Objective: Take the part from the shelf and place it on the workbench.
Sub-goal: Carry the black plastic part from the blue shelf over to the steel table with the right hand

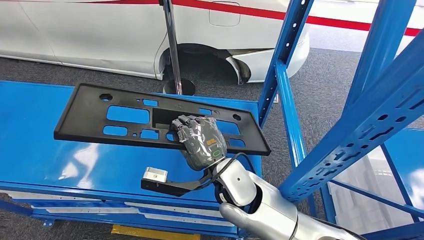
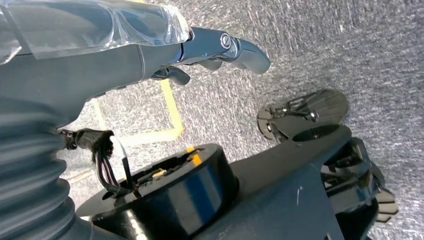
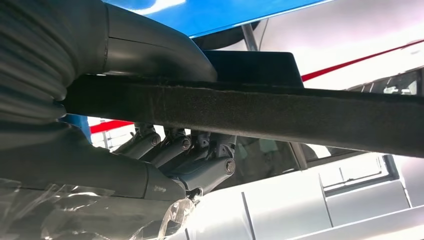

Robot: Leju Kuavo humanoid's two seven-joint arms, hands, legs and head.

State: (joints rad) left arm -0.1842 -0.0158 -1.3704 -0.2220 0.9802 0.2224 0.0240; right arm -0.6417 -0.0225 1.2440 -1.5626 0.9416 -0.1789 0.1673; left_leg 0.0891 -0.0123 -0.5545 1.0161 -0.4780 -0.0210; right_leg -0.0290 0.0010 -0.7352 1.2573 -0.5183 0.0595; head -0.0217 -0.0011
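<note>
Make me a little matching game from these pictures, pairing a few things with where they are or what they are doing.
Things:
1. flat black plastic part with cut-out holes
2. right hand
3. left hand
4. white car behind a red barrier belt

States:
A. parked behind the blue workbench
B. hangs above the grey carpet floor, holding nothing
C. held over the workbench
D. grips the part's near edge

Pairs: 1-C, 2-D, 3-B, 4-A

Part [image 1: 150, 120] over workbench [image 1: 45, 155], shelf frame [image 1: 285, 85] right, car [image 1: 100, 35] behind.
</note>
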